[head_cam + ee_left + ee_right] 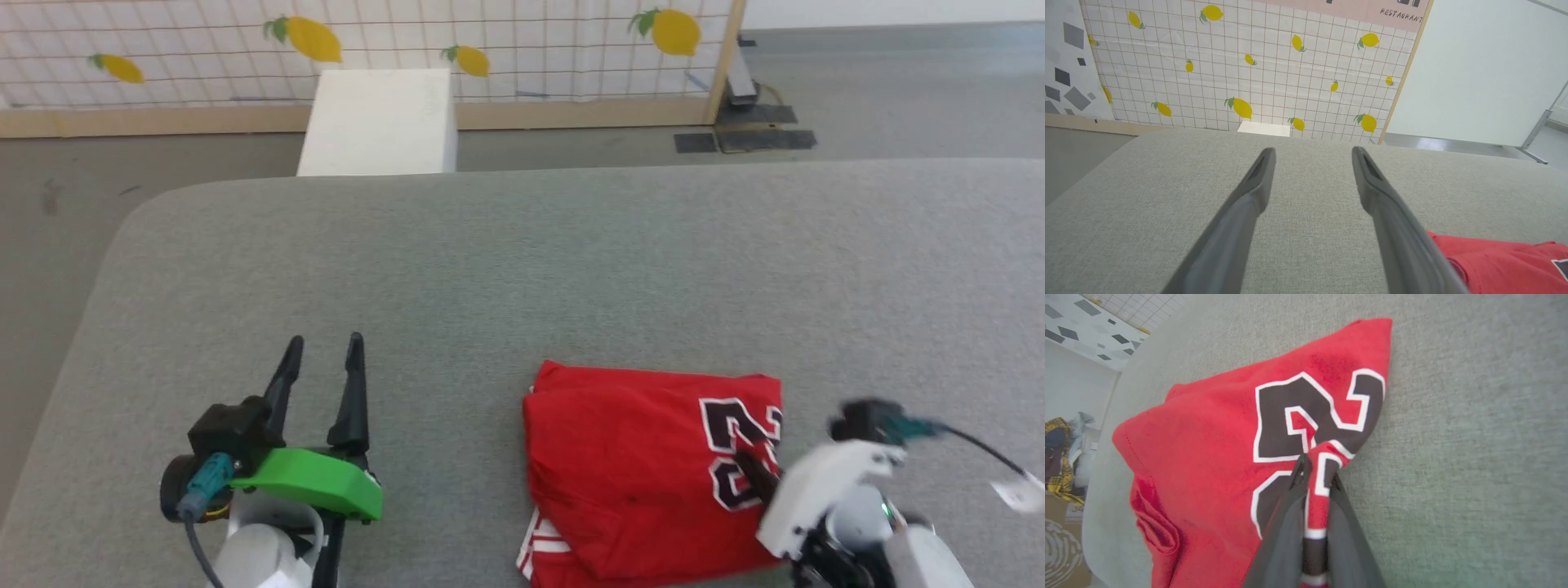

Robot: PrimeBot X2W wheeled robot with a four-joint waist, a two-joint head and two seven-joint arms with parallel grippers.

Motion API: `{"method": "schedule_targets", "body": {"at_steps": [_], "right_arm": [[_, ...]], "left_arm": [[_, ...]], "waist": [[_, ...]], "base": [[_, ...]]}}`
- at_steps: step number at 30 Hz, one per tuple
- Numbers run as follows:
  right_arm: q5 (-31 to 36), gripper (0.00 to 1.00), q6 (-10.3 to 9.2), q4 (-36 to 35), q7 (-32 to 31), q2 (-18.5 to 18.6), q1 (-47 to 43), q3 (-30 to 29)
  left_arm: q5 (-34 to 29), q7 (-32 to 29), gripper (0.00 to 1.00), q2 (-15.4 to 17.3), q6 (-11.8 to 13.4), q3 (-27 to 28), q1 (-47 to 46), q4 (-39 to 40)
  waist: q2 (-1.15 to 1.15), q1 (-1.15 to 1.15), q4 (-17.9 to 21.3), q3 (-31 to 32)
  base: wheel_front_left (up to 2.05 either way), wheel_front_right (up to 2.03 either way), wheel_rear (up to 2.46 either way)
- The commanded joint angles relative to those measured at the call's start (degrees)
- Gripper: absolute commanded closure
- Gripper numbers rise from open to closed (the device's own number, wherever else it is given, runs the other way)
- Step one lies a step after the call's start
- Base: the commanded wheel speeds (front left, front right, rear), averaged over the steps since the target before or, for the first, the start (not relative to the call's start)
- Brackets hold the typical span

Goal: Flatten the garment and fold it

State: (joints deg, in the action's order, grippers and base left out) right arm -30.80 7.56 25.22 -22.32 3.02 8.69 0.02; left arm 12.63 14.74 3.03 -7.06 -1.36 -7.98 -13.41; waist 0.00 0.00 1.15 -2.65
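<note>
Left gripper [324, 339]: spread wide, empty, above bare table [490, 261], left of the garment [637, 474] and clear of it. Garment: red bundle near the front edge, number up. Right gripper [1318, 469]: pinched tight on a ridge of cloth at the right edge. Probably best: hold that pinch firm, lift low and slow, pin the left side against sliding.

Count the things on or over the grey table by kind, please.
shirt: 1
pincers: 2 (left pincer open, right pincer shut on the shirt)
total: 3
</note>
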Motion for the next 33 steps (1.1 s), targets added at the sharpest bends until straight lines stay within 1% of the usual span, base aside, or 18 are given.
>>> {"method": "schedule_targets", "body": {"at_steps": [1,3,5,8,10,13,15,17,21,23,29,33], "right_arm": [[3.80,1.00,-0.08,-2.07,-0.89,-0.14,1.82,1.27],[10.96,1.00,-0.08,-5.32,-2.71,0.22,3.40,3.47],[17.21,1.00,-0.08,-8.35,-4.31,2.04,5.44,6.02],[23.70,1.00,-0.08,-11.34,-5.45,6.32,9.06,9.78],[26.07,1.00,-0.08,-11.83,-5.56,9.55,11.68,11.87],[28.50,1.00,-0.08,-10.98,-4.63,14.24,15.97,13.31],[30.27,1.00,-0.08,-9.58,-3.32,17.07,19.12,13.41],[31.52,1.00,-0.08,-7.82,-1.82,18.74,21.90,12.39],[34.30,1.00,-0.08,-3.57,1.47,20.81,26.39,7.85],[35.90,1.00,-0.08,-1.34,3.05,20.98,28.06,3.80],[42.85,1.00,-0.08,4.16,7.95,20.32,31.65,-12.18],[47.32,1.00,-0.08,5.86,11.67,19.70,33.14,-20.27]], "left_arm": [[-0.36,0.26,0.00,-0.12,-0.22,0.51,0.59,0.78],[-0.95,0.26,0.00,0.12,-0.16,1.29,0.86,1.76],[-1.53,0.26,0.00,0.25,-0.18,1.61,0.79,2.68],[-2.16,0.26,0.00,0.26,-0.20,1.85,-0.22,4.12],[-2.39,0.26,0.00,0.23,-0.22,2.00,-1.24,5.09],[-3.42,0.26,0.00,0.43,-0.25,1.39,-2.95,6.16],[-4.00,0.26,0.00,0.96,-0.28,0.89,-4.30,6.91],[-4.32,0.26,0.00,1.45,-0.30,0.56,-5.50,7.75],[-5.14,0.26,0.00,3.07,-0.33,0.01,-7.68,8.99],[-5.47,0.23,0.00,4.11,-0.35,-0.29,-8.70,9.32],[-6.07,-1.58,0.00,7.40,-0.38,-1.41,-11.36,11.67],[-6.11,-3.20,0.00,9.23,-0.39,-2.04,-12.37,13.79]], "waist": [[0.00,0.00,2.38,-1.01],[0.00,0.00,4.65,-1.80],[0.00,0.00,6.79,-2.79],[0.00,0.00,10.06,-4.81],[0.00,0.00,12.30,-6.47],[0.00,0.00,15.28,-9.33],[0.00,0.00,17.17,-11.50],[0.00,0.00,18.80,-13.72],[0.00,0.00,20.81,-18.32],[0.00,0.00,21.27,-20.41],[0.00,0.00,20.84,-25.49],[0.00,0.00,19.48,-27.60]], "base": [[0.00,0.00,0.00],[0.00,0.00,0.00],[0.00,0.00,0.00],[0.00,0.00,0.00],[0.00,0.00,0.00],[0.00,0.00,0.00],[0.00,0.00,0.00],[0.00,0.00,0.00],[0.00,0.00,0.00],[0.00,0.00,0.00],[0.00,0.00,0.00],[0.00,0.00,0.00]]}}
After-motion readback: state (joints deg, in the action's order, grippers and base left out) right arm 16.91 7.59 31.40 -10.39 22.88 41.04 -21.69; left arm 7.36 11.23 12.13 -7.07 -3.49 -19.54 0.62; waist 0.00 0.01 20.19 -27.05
